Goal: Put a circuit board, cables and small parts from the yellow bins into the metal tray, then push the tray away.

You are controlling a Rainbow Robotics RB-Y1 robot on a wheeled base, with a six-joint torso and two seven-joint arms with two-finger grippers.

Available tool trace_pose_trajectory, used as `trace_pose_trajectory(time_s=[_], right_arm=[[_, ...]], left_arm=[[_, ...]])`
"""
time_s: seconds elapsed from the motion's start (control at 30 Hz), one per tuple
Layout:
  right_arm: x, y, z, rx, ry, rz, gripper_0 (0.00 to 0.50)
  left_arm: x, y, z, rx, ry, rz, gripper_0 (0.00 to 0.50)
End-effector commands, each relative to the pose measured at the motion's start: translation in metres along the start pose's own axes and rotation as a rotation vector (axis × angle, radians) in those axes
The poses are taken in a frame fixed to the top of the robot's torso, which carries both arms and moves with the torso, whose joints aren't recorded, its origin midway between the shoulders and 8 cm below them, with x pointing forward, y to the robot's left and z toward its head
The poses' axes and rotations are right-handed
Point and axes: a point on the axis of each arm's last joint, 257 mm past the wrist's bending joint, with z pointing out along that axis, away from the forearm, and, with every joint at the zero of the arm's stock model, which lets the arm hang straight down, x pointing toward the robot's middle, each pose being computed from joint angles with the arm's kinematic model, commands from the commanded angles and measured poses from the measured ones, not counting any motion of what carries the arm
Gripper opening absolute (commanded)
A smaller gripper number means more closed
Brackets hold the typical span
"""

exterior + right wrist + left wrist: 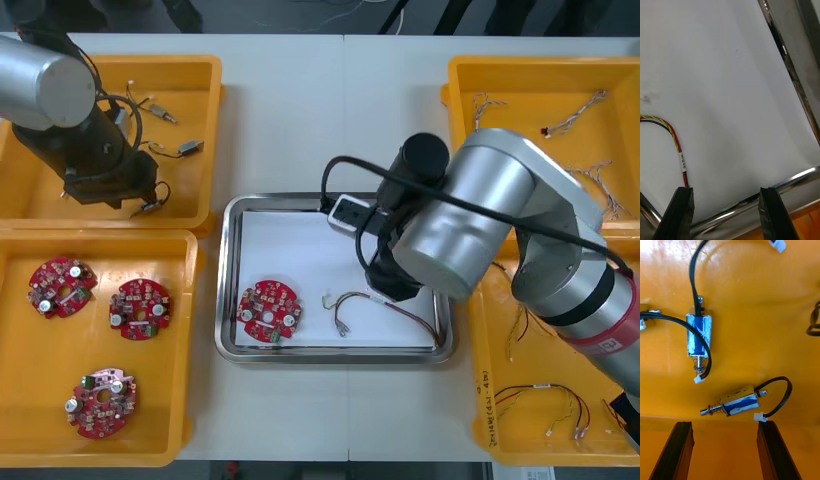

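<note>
- Metal tray [228, 300] on worktop [300, 120]: red circuit board [268, 311] and red and yellow cable [673, 133] inside.
- Right gripper [725, 195] over tray floor beside cable; jaws apart, empty.
- Left gripper [724, 427] in far left yellow bin [215, 120] above small metal parts [739, 405]; jaws apart.

tray [285, 245] far half bare; board [268, 311], cable [682, 161] nearer (right arm [480, 220] overhead)
</note>
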Motion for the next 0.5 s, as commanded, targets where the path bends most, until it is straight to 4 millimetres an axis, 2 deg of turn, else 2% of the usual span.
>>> trace_pose_trajectory(time_s=[0.03, 0.1, 0.17, 0.33, 0.5], right_arm=[[-0.023, -0.026, -0.040, 0.021, -0.052, 0.101, 0.500], [-0.020, -0.035, -0.049, 0.025, -0.036, 0.137, 0.500], [-0.029, -0.049, -0.060, 0.037, -0.072, 0.181, 0.500], [-0.034, -0.079, -0.079, 0.057, -0.129, 0.266, 0.500], [-0.024, -0.112, -0.097, 0.067, -0.174, 0.370, 0.500]], left_arm=[[-0.015, -0.018, -0.007, 0.009, -0.041, 0.150, 0.500], [-0.014, -0.019, -0.005, 0.010, -0.041, 0.154, 0.500], [-0.013, -0.022, -0.002, 0.013, -0.038, 0.158, 0.500], [-0.012, -0.025, 0.003, 0.023, -0.037, 0.153, 0.500], [-0.014, -0.028, 0.012, 0.027, -0.049, 0.157, 0.500]])
